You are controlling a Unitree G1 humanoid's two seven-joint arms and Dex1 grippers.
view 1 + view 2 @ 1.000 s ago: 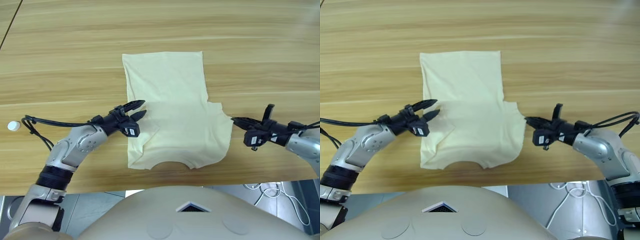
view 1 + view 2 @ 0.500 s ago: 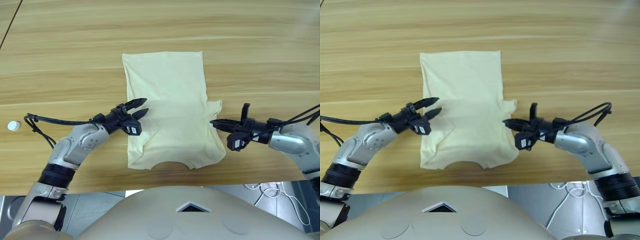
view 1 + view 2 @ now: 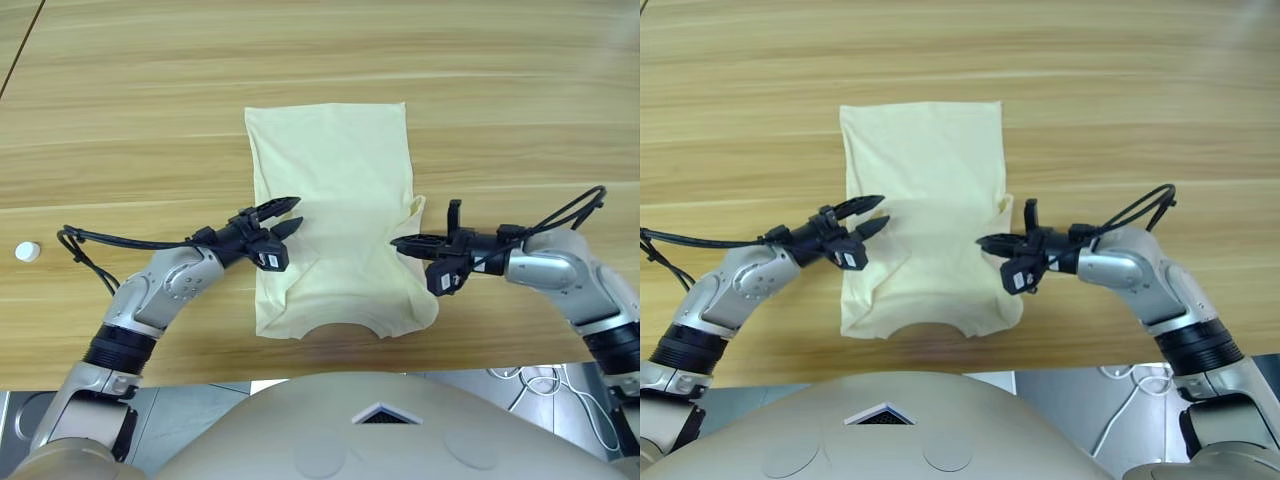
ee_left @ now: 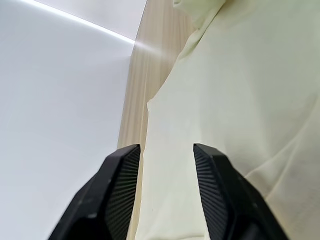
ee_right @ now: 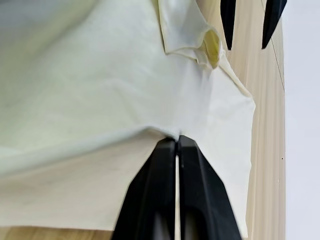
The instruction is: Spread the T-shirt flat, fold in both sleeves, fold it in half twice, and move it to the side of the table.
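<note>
T-shirt (image 3: 335, 180) edge pinched by right gripper (image 3: 398, 241) — left gripper (image 3: 291, 212) spread, perhaps touching.

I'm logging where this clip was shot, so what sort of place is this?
Probably an indoor lab or test room: a wide wooden table holds a single T-shirt laid out for folding, and a loose white cable lies on the grey tiled floor below its edge.

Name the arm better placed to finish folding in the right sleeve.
Right. The right claw is shut on the T-shirt at its sleeve edge; the left claw is open at the opposite edge.
</note>
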